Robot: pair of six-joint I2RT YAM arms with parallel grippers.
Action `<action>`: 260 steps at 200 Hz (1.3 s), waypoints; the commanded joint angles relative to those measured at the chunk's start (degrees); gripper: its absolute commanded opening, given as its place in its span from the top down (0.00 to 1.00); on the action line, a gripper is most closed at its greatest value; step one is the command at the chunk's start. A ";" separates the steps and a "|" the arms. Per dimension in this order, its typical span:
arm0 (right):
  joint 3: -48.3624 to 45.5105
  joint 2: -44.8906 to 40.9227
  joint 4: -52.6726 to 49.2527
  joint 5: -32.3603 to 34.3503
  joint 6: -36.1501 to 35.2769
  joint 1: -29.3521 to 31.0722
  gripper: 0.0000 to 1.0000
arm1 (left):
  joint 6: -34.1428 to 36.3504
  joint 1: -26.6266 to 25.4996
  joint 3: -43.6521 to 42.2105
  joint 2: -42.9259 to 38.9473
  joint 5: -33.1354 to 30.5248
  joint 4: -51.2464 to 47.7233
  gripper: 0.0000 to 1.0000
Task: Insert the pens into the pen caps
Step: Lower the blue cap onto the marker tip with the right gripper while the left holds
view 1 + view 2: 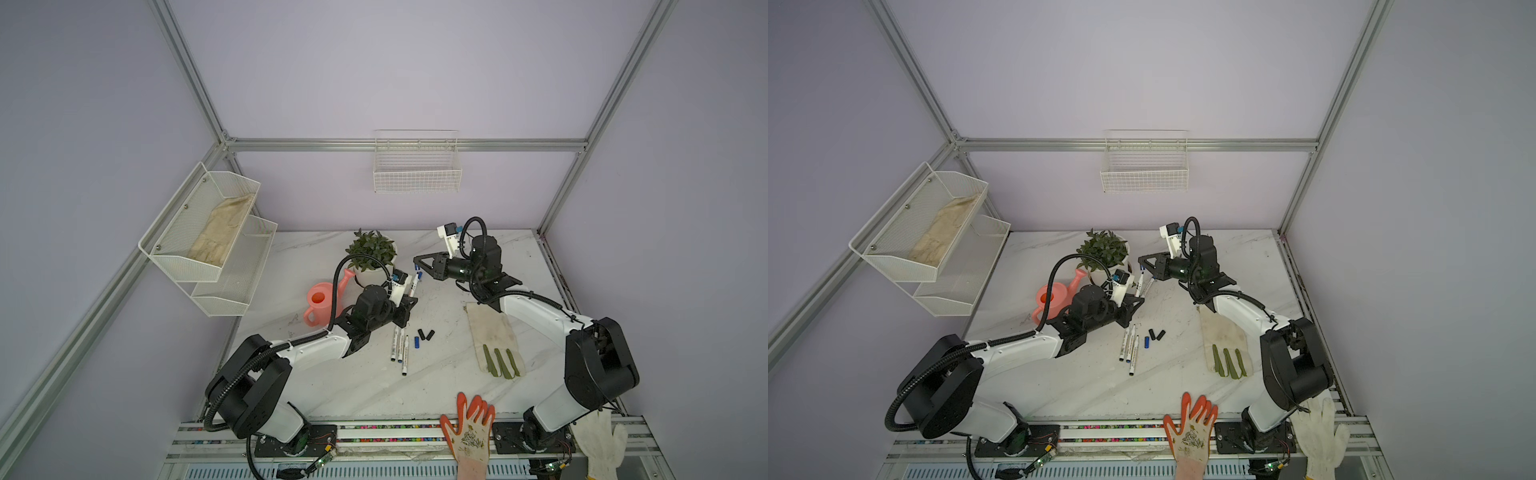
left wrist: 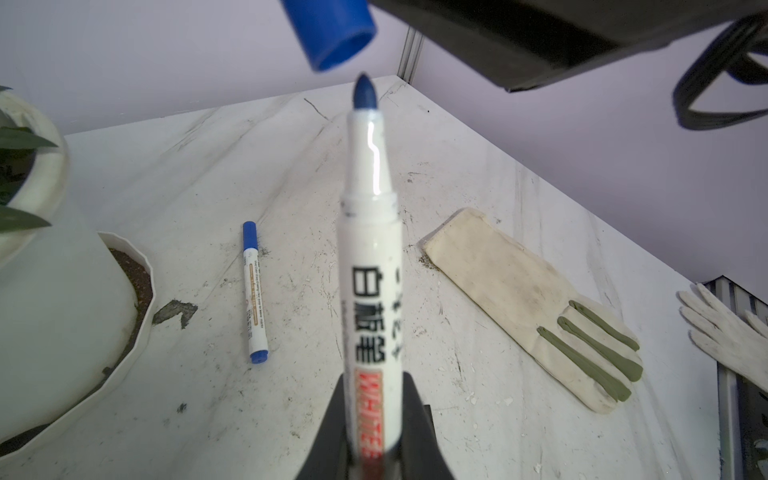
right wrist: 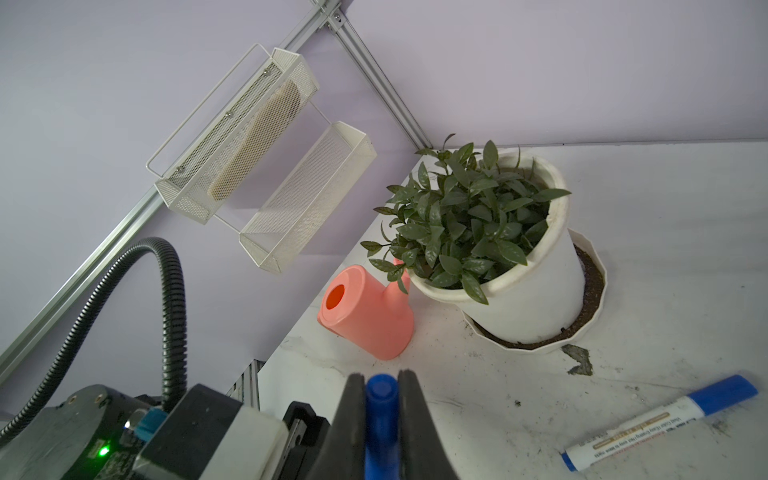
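The pen (image 2: 370, 257), clenched in the left gripper (image 2: 371, 395), aims at the blue cap (image 3: 380, 411) grasped by the right gripper (image 3: 381, 382); mating seems next: align tip, then push.

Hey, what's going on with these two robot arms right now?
The left gripper holds an uncapped blue-tipped pen, and the right gripper holds a blue cap just off its tip, not yet on. One capped pen lies near the plant pot. Three more pens lie mid-table beside a loose blue cap and two black caps.
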 commanded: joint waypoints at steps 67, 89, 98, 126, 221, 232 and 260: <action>-0.58 -2.95 -0.99 -0.64 -1.61 0.27 1.00 | 0.98 -0.31 -1.05 -0.50 -0.57 6.34 1.00; -0.60 -2.96 -1.08 -0.26 -1.68 0.27 1.00 | 0.98 -0.28 -0.96 -0.40 -0.17 6.75 1.00; -0.60 -2.93 -0.93 -0.24 -1.77 0.27 1.00 | 0.95 -0.34 -0.92 -0.40 0.20 6.79 1.00; 0.14 -2.46 -0.82 -0.24 -1.73 0.23 1.00 | 0.48 -0.24 -0.74 0.02 1.11 6.80 1.00; -1.35 -3.40 -2.33 -2.67 -2.40 0.45 1.00 | -8.19 1.90 -0.49 1.83 0.88 14.45 1.00; -1.58 -3.40 -3.07 -2.95 -2.75 0.60 1.00 | -10.01 2.81 0.06 2.46 2.01 16.52 1.00; -1.78 -3.29 -6.22 -5.10 -4.58 0.56 1.00 | -14.27 5.35 1.21 3.73 4.30 21.89 1.00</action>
